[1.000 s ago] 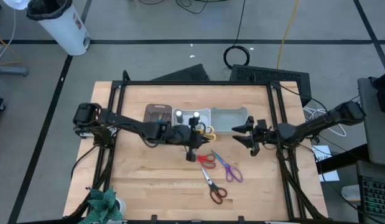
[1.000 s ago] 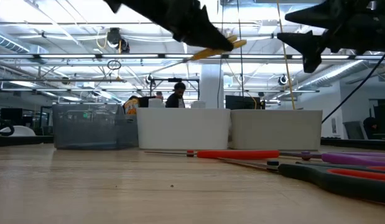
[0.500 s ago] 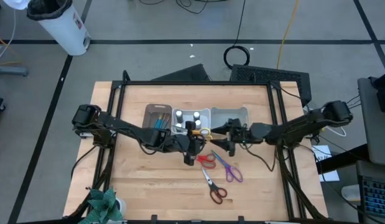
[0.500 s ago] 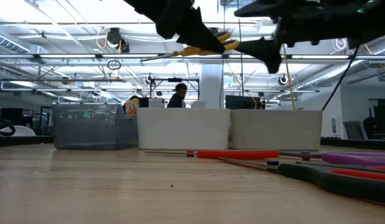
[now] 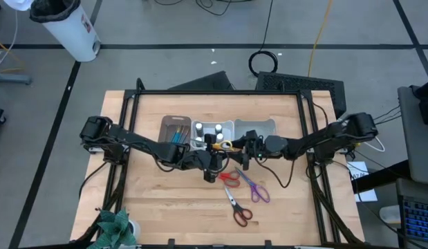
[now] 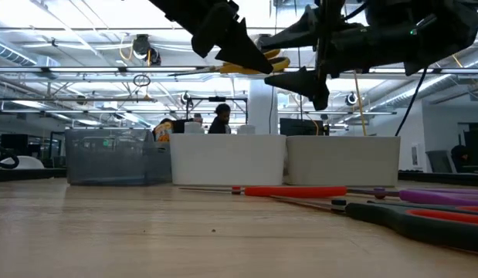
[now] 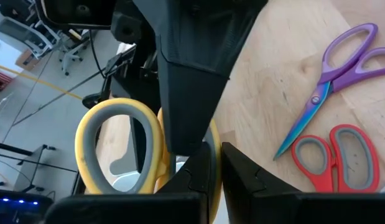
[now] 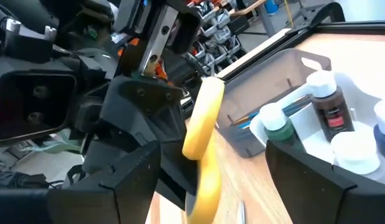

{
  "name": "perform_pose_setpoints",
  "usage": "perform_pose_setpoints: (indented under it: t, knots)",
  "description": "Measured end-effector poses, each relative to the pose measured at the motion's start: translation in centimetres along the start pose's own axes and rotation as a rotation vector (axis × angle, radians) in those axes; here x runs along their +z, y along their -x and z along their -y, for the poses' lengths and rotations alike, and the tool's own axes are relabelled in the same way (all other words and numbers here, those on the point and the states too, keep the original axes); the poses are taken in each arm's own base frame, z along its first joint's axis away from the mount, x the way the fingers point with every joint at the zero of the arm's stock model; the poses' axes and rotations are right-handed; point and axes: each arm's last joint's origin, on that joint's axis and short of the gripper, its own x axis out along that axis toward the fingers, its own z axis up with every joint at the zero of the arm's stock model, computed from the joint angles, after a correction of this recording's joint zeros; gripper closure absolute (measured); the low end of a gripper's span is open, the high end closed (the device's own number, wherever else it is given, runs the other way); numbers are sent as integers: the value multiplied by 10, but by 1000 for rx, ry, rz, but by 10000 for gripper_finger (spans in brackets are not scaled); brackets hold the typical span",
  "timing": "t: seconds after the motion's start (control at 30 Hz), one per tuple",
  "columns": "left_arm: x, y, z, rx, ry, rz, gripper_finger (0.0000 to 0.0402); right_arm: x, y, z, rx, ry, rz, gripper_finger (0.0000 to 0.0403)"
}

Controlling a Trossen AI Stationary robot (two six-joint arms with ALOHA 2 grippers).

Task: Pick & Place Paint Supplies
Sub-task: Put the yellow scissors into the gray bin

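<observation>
Yellow-handled scissors (image 6: 254, 65) hang in the air over the table's middle, in front of the white bin (image 5: 212, 130) that holds the white-capped bottles (image 8: 326, 99). My left gripper (image 5: 212, 151) is shut on them. My right gripper (image 5: 243, 153) is open, level, and faces the left one; its two fingers stand on either side of the yellow handle loops (image 8: 203, 124), and no touch shows. Red scissors (image 5: 229, 178), purple scissors (image 5: 255, 188) and black-and-red scissors (image 5: 238, 209) lie flat on the wood. My left gripper pinches the yellow scissors between its two fingers at the yellow handle part (image 7: 212, 146), with one loop (image 7: 117, 149) free beside the fingers. The fingers come from the table's left, slanting down. The scissors are lifted clear and lie about level, blades (image 6: 196, 71) pointing back along the arm.
A brown bin (image 5: 175, 128) with thin brushes stands left of the white bin, and a grey bin (image 5: 255, 130) stands right of it. A black frame (image 5: 220, 92) runs around the table. The near half of the wood is bare apart from the lying scissors and a potted green plant at its left corner.
My right gripper has travelled toward the table's left, from beside the grey bin up to the yellow scissors' handles. My left gripper has turned a little, and the scissors now lie more level than before.
</observation>
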Motion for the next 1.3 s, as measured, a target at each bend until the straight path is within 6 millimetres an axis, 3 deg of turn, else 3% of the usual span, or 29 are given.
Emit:
perform_pose_setpoints:
  t: [0.2, 0.6, 0.73, 0.87, 1.1, 1.3]
  knots:
    - [0, 0, 0, -1, 13, -1, 382, -3, -1, 1, -3, 8, -7, 168]
    - [-1, -1, 0, -30, 35, 4, 376, -2, -1, 0, 50, 102, -21, 382]
    - [-1, -2, 2, -88, 107, 18, 369, -3, -1, -1, 56, 117, -22, 381]
    - [1, -2, 7, -141, 166, 39, 324, -2, 0, -1, 64, 158, -24, 382]
    - [13, 9, 26, -196, 106, 118, 212, 28, 15, -3, 26, 209, 33, 382]
    - [24, 20, 37, -193, 11, 198, 155, 51, 38, -7, -14, 235, 31, 382]
